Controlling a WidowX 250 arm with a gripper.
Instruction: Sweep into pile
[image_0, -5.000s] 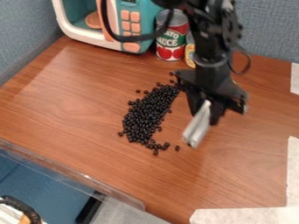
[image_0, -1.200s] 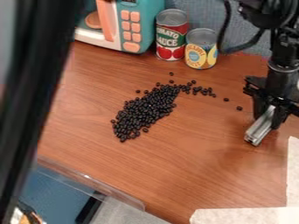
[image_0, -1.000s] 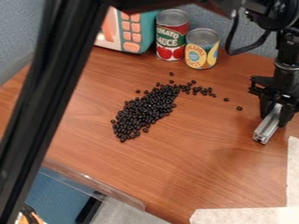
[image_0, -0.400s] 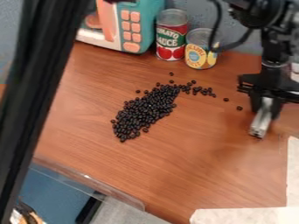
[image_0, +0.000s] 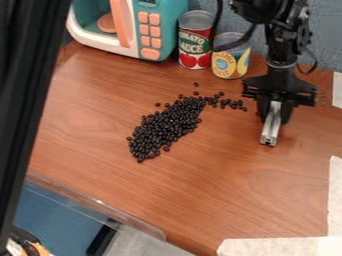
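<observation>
Right of the elongated heap of small black beans (image_0: 162, 129), which lies on the brown wooden table (image_0: 220, 195), the black two-finger gripper (image_0: 274, 119) has its fingers clamped on a silvery metal bar (image_0: 270, 129) (loose beans trail from the heap's far end toward it)

Black arm (image_0: 279, 42) in from the far edge, right of centre. Forearm near upright. Wrist (image_0: 280, 86) drops almost straight. End effector (image_0: 273, 119) hangs at right, tips down, fingers (image_0: 286, 112) a little apart, in a grip.
</observation>
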